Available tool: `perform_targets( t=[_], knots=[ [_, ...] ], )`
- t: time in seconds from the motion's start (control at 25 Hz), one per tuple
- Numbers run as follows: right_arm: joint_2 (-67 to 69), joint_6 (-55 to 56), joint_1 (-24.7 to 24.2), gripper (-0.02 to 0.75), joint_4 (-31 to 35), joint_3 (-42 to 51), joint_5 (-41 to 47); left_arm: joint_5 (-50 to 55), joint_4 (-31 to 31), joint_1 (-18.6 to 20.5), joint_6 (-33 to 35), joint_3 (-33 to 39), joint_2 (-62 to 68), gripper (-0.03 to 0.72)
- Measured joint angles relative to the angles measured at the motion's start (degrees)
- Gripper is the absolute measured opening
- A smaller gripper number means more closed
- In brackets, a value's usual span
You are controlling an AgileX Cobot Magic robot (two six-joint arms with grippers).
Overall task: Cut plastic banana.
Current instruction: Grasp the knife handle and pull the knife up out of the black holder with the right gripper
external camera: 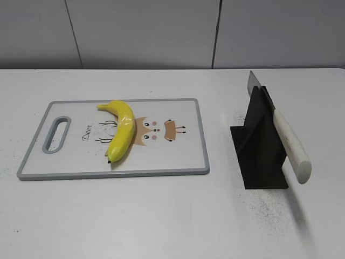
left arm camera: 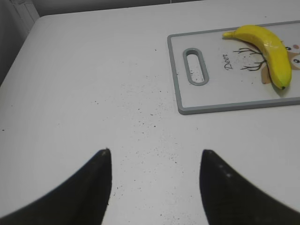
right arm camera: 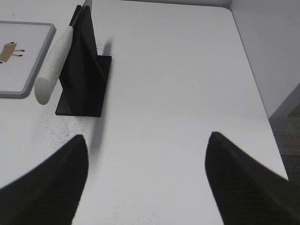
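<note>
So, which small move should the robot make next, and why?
Probably the right gripper should move toward the knife. The knife sits untouched in its black stand, handle sticking out, the banana lies uncut on the cutting board, and both grippers are open and empty.

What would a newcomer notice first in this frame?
The glossy yellow plastic banana lies diagonally on the grey-rimmed white cutting board at table left. To the right, a white-handled knife rests slanted in a black stand. Both grippers, left and right, hover open over bare table.
</note>
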Motion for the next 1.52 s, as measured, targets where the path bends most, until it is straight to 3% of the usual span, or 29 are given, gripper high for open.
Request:
perform_targets(
  t=[1.08,1.52],
  knots=[
    [0.17,0.06,0.0,0.589,-0.17,0.0,0.0,0.0,0.0,0.0,0.0,0.0,-0.02,0.555],
    [14.52,2.51,0.0,0.589,-0.22,-6.4,1.18,0.0,0.0,0.0,0.0,0.0,-0.02,0.552]
  ],
)
